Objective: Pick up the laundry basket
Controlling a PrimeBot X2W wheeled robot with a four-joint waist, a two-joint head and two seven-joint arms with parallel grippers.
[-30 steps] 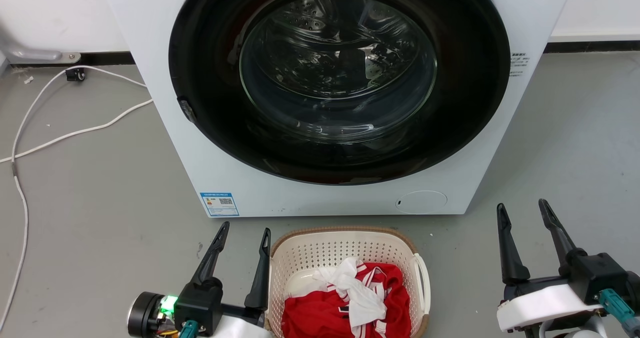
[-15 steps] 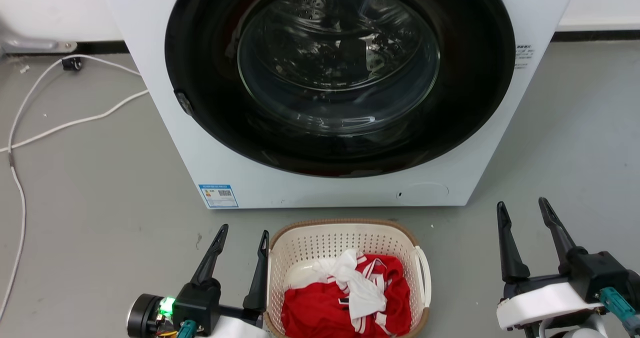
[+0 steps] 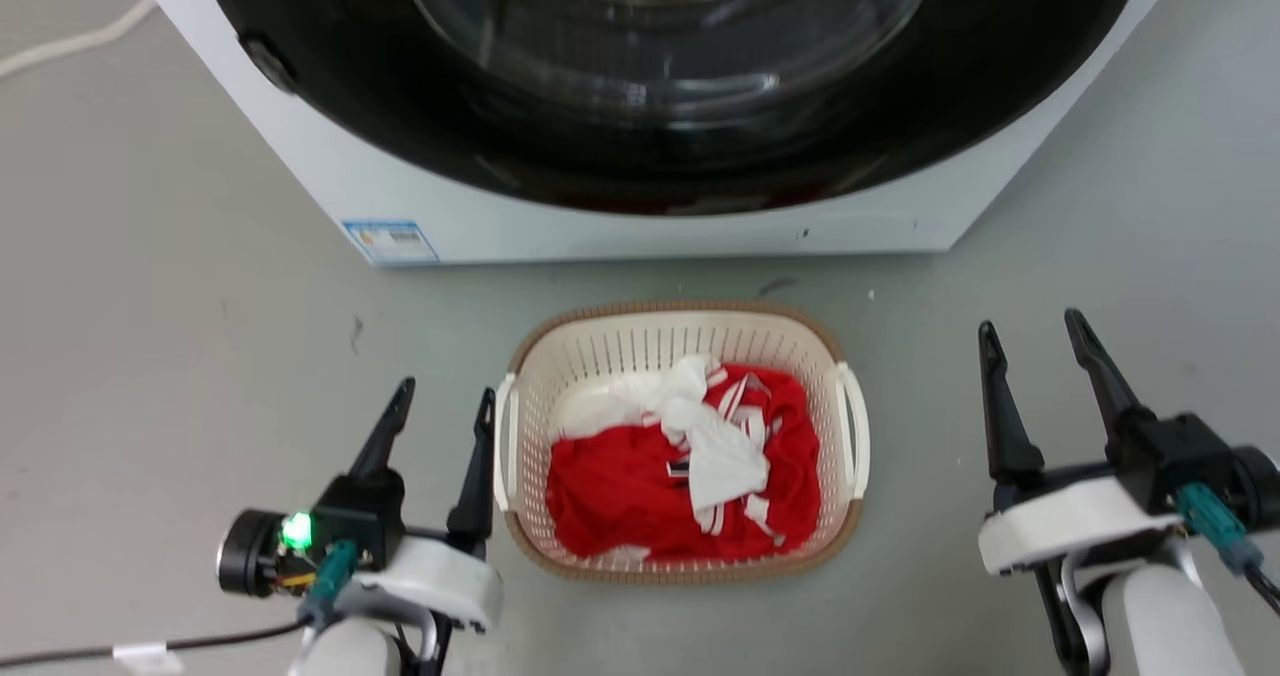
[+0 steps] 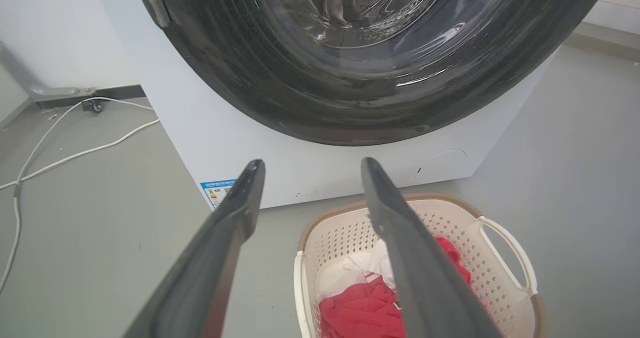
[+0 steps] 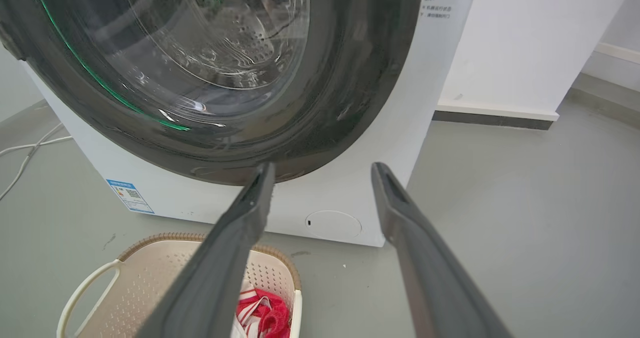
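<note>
Both jaws spread, left gripper (image 3: 447,389), right gripper (image 3: 1030,321), laundry basket (image 3: 640,348) on grey floor (image 3: 190,346) before washing machine (image 3: 620,233).

The blue label (image 3: 390,241) on the washing machine (image 3: 620,234) is unreadable.

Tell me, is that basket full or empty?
Partly full: red and white clothes cover the bottom of the basket, well below its brown rim, with bare wall above them.

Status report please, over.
Both open, empty: left end effector, right end effector. On floor between them: laundry basket, clothes inside. Behind it: washing machine, close.
</note>
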